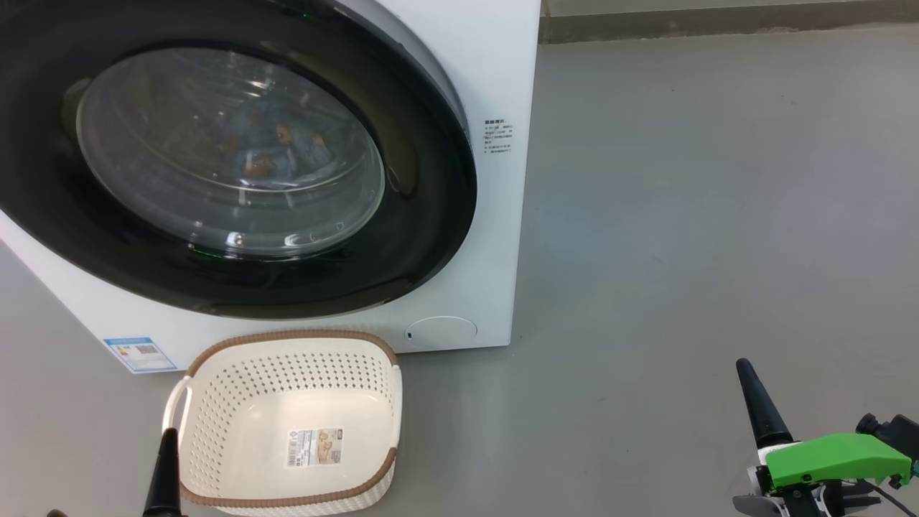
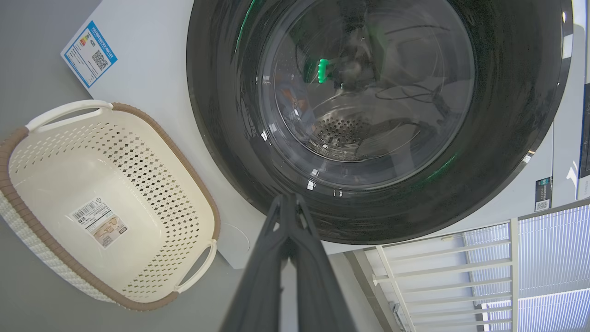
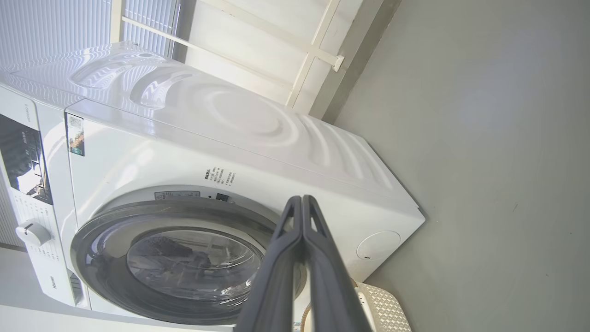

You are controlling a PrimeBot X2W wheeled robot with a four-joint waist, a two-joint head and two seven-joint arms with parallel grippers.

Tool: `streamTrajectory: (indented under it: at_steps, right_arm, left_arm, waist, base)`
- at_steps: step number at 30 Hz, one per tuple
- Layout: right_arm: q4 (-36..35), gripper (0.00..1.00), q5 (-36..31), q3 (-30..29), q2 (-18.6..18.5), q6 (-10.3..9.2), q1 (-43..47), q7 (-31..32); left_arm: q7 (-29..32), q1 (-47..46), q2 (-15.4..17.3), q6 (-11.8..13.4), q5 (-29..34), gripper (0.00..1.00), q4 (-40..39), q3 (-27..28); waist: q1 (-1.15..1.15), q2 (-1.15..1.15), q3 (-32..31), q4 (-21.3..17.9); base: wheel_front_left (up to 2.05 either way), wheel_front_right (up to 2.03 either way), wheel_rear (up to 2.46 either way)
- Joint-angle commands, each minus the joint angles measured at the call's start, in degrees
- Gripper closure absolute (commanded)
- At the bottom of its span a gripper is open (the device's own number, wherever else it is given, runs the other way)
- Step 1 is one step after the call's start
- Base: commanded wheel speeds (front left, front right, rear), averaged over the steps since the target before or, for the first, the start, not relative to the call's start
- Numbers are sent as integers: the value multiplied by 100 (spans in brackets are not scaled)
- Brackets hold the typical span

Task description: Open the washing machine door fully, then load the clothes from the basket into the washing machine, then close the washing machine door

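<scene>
Grey floor, pale wall behind. One washing machine; one washing machine door, flush against front. One piece of clothes inside machine, seen through door. One basket on floor just beside machine. Two claws: left gripper, right gripper, each with fingers pressed together, holding nothing.

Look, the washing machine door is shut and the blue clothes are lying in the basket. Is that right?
Not quite. The washing machine door is shut, but the blue clothes are inside the washing machine, seen through the door in the head view. The basket holds just its paper label.
</scene>
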Motion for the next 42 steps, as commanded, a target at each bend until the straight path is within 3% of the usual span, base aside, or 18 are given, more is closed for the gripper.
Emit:
streamTrajectory:
  at_steps: [1,36,42]
  right_arm:
    - [-200,100,173,16,-5,-5,14,50]
    - [-498,100,2025,-312,240,-9,58,631]
    - [-499,100,2031,-316,243,-9,58,636]
  left_arm:
    - [45,-233,46,-13,-174,100,-161,167]
    - [603,-434,-21,-18,-2157,100,-246,281]
    - [605,-435,-21,-18,-2166,100,-246,282]
  waist:
    - [0,0,-7,7]
    - [0,0,-125,129]
    - [0,0,-126,129]
  base:
    - [0,0,0]
    - [0,0,0]
    - [0,0,0]
